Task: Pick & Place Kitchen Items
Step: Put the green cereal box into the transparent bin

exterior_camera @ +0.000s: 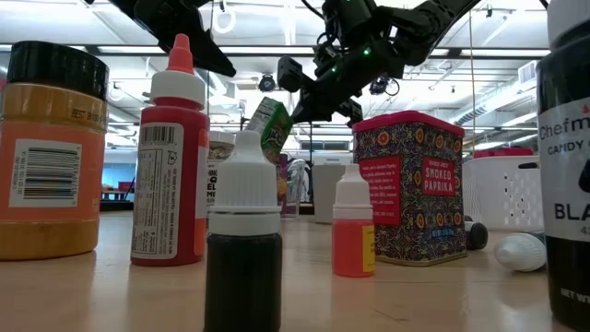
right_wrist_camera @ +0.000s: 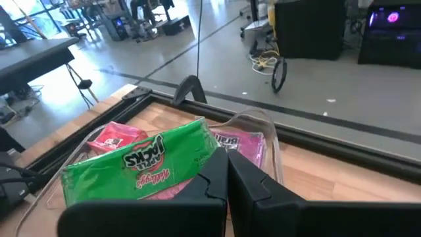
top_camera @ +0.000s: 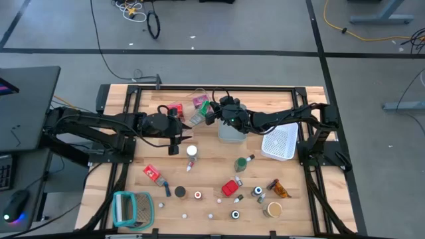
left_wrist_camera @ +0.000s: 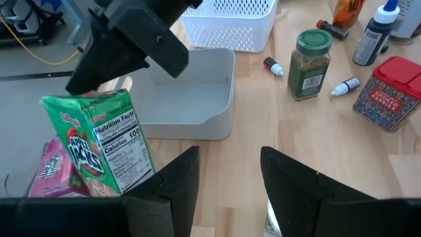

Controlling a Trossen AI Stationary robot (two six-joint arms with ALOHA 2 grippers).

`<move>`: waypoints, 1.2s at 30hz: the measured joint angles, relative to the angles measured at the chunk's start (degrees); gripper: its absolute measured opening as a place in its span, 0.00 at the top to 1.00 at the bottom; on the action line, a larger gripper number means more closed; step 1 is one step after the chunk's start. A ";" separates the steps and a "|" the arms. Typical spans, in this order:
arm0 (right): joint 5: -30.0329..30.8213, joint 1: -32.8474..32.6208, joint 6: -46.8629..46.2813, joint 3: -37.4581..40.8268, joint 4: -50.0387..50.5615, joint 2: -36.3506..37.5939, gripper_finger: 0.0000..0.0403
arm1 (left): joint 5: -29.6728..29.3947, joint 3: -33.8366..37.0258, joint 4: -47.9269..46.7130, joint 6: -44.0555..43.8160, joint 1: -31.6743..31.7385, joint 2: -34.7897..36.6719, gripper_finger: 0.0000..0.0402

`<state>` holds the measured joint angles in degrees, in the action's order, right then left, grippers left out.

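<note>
Surface (top_camera: 212, 169): wooden top, both arms reaching in from either side; most kitchen items lay scattered across its near half.

Right arm: we logged it stretched across from the right, wrist over the far middle of the surface, above the grey bin (top_camera: 230, 133) and beside the clear bin (right_wrist_camera: 263, 131). Right pincer (top_camera: 211, 113): jaws shut on the green packet (left_wrist_camera: 105, 148), pinching its top edge so the packet hung tilted in the air above the clear bin.

Left arm: extended from the left, its elbow low, wrist near the surface's middle. Left pincer (top_camera: 176, 141): jaws partly open, holding nothing, pointed toward the hanging packet.

White basket (top_camera: 279, 141): at the right, just beside the grey bin.

Pink packets (right_wrist_camera: 118, 139): already lying in the clear bin, under the green one.

Paprika tin (top_camera: 230, 188), green-capped jar (top_camera: 243, 162), brown jar (top_camera: 273, 210), small bottles: all still on the surface, well apart from both pincers.

Risks, in our judgement: the grip was on a thin edge only, so the packet could slip or swing as the arm moved; released off-centre, it could catch the bin's rim and fall outside; the two pincers stood near enough that an advance by either could bring them into contact.
</note>
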<state>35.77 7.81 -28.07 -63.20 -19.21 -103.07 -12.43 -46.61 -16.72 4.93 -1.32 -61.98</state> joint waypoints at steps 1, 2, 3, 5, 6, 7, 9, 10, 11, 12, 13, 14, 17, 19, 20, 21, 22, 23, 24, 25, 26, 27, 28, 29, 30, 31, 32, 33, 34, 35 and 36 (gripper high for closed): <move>0.55 0.00 0.19 0.00 -0.22 0.00 0.99 | 0.00 0.00 -0.20 0.00 0.00 0.00 0.58; 1.72 0.00 0.49 0.00 -0.46 0.00 0.99 | 0.00 0.00 -0.40 0.00 0.00 0.00 0.58; 2.85 0.02 0.80 0.00 -0.83 0.00 0.99 | 0.00 0.00 -0.49 -0.08 0.00 0.00 0.58; 5.33 0.10 2.12 0.00 -0.39 0.59 0.99 | 0.00 0.00 -0.80 -0.61 0.00 0.02 0.58; 6.47 0.23 2.25 0.00 -0.72 0.91 0.99 | 0.00 0.00 -0.87 -1.06 0.00 0.04 0.58; 7.45 0.29 2.42 0.00 -0.77 1.42 0.99 | -0.01 0.00 -0.88 -1.24 0.01 0.04 0.58; 9.30 0.42 1.88 -0.03 -0.35 1.99 0.99 | -0.15 0.00 -1.06 -1.31 0.01 0.04 0.58; 9.72 0.44 1.39 -0.04 -0.29 1.99 0.99 | -0.18 0.00 -1.06 -1.31 0.02 0.04 0.58; 9.77 0.46 1.15 -0.04 0.13 1.95 0.99 | -0.20 0.00 -1.09 -1.31 0.01 0.04 0.58; 9.46 0.43 0.67 -0.04 0.56 1.92 0.99 | -0.20 0.00 -1.06 -1.31 0.00 0.04 0.58; 8.94 0.42 -0.26 -0.04 1.20 1.92 0.99 | -0.22 0.00 -1.06 -1.31 0.00 0.04 0.58; 8.32 0.42 -1.15 -0.04 2.23 1.92 0.99 | -0.22 0.00 -1.06 -1.44 0.00 0.04 0.58; 7.76 0.37 -4.11 -0.04 5.76 1.92 0.99 | -0.22 0.00 -1.04 -1.80 0.00 0.04 0.58; 7.69 0.42 -5.65 -0.04 6.99 1.92 0.99 | -0.22 0.00 -1.01 -1.91 0.00 0.04 0.58; 7.42 0.42 -6.36 -0.04 7.69 1.92 0.99 | -0.23 0.00 -0.98 -1.92 0.02 0.04 0.58; 7.11 0.44 -7.05 -0.04 8.29 1.92 0.99 | -0.22 0.00 -0.98 -1.92 0.00 0.04 0.58; 7.06 0.43 -7.56 -0.04 8.46 1.92 0.99 | -0.22 0.00 -0.97 -1.92 0.00 0.04 0.58; 7.06 0.39 -7.65 -0.04 8.47 1.92 0.99 | -0.22 0.00 -0.96 -1.92 0.00 0.04 0.58; 7.04 0.33 -7.70 -0.04 8.47 1.92 0.99 | -0.24 0.00 -0.96 -1.92 0.02 0.04 0.58; 7.02 0.31 -7.75 -0.04 8.55 1.92 0.99 | -0.22 0.00 -0.96 -1.92 0.00 0.04 0.58; 7.01 0.31 -8.09 -0.04 8.64 1.92 0.99 | -0.22 0.00 -0.96 -1.92 0.01 0.04 0.58; 6.97 0.31 -8.62 -0.04 8.70 1.92 0.99 | -0.22 0.00 -0.97 -1.93 0.00 0.04 0.58; 6.84 0.31 -9.22 -0.04 8.90 1.92 0.99 | -0.22 0.00 -0.96 -1.95 0.01 0.04 0.58; 6.83 0.31 -9.72 -0.04 9.38 1.92 0.99 | -0.23 0.00 -0.96 -1.99 0.01 0.04 0.58; 6.82 0.31 -10.45 -0.04 9.86 1.92 0.99 | -0.22 0.00 -0.96 -2.15 0.00 0.04 0.58; 6.80 0.31 -10.73 -0.04 10.06 1.92 0.99 | -0.22 0.00 -0.96 -2.35 0.00 0.04 0.58; 6.78 0.31 -10.94 -0.04 10.05 1.92 0.99 | -0.22 0.00 -0.96 -2.51 0.02 0.04 0.58; 6.80 0.31 -11.09 -0.04 10.03 1.92 0.99 | -0.22 0.00 -0.96 -2.51 0.02 0.04 0.58; 6.82 0.30 -11.34 -0.04 10.04 1.92 0.99 | -0.22 0.00 -0.96 -2.51 0.01 0.04 0.58; 6.86 0.26 -11.59 -0.04 9.84 1.62 0.99 | -0.22 0.00 -0.96 -2.51 0.02 0.04 0.58; 6.85 0.25 -11.58 -0.04 9.24 1.18 0.99 | -0.22 0.00 -0.93 -2.51 0.01 0.04 0.58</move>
<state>42.62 8.06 -39.65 -63.24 -9.97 -101.89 -12.64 -46.61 -17.65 2.42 -1.31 -61.93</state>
